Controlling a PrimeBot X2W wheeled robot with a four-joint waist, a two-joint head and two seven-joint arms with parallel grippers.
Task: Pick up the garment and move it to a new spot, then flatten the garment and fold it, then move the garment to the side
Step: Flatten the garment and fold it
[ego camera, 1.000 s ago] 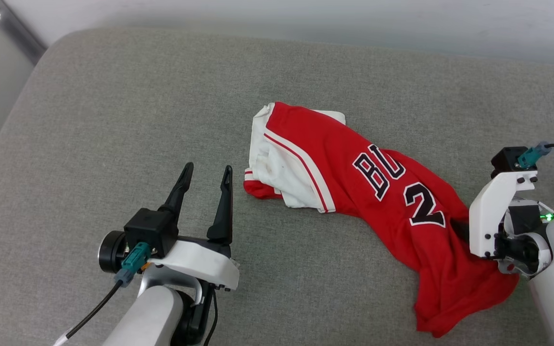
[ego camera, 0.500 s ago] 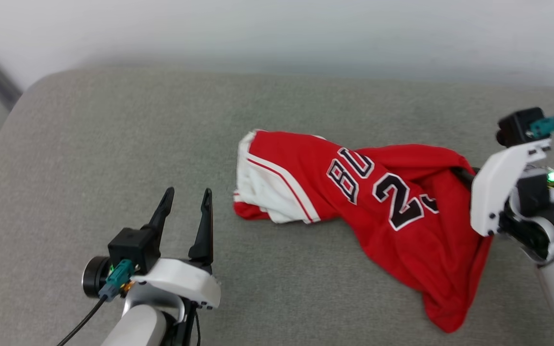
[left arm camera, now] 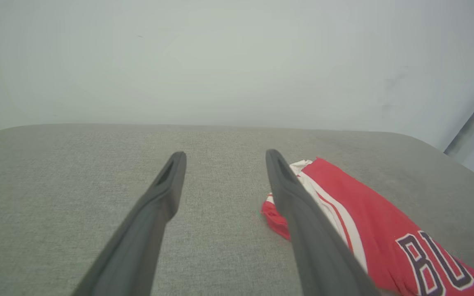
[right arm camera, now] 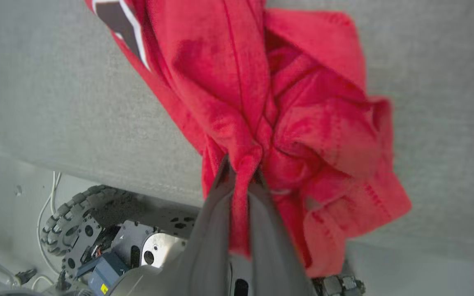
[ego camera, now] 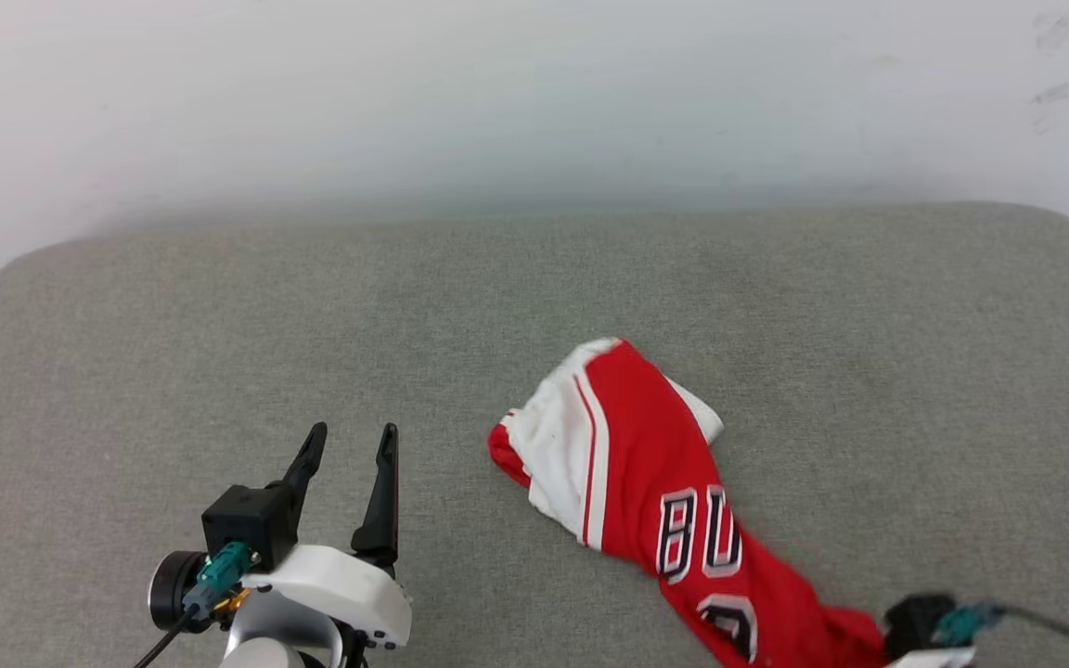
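Softly bunched, the red-and-white shirt (ego camera: 632,464) lies stretched across the grey cushion (ego camera: 219,325), its red end pinched in a gathered fold by the right jaws, closed tight. Light, limp jersey, it will likely sag; hems or shoulders look the best holds. The left jaws stand wide open and empty near the white sleeve (ego camera: 548,445), not touching.

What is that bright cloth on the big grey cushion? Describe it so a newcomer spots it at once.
Find the grey fabric cushion below the pale wall. Towards its right lies a crumpled red jersey T-shirt with a white sleeve and black, white-outlined letters. Unlike the dark-fingered left gripper standing open beside it, it is soft, bright, and pinched at one bunched end by the right gripper.
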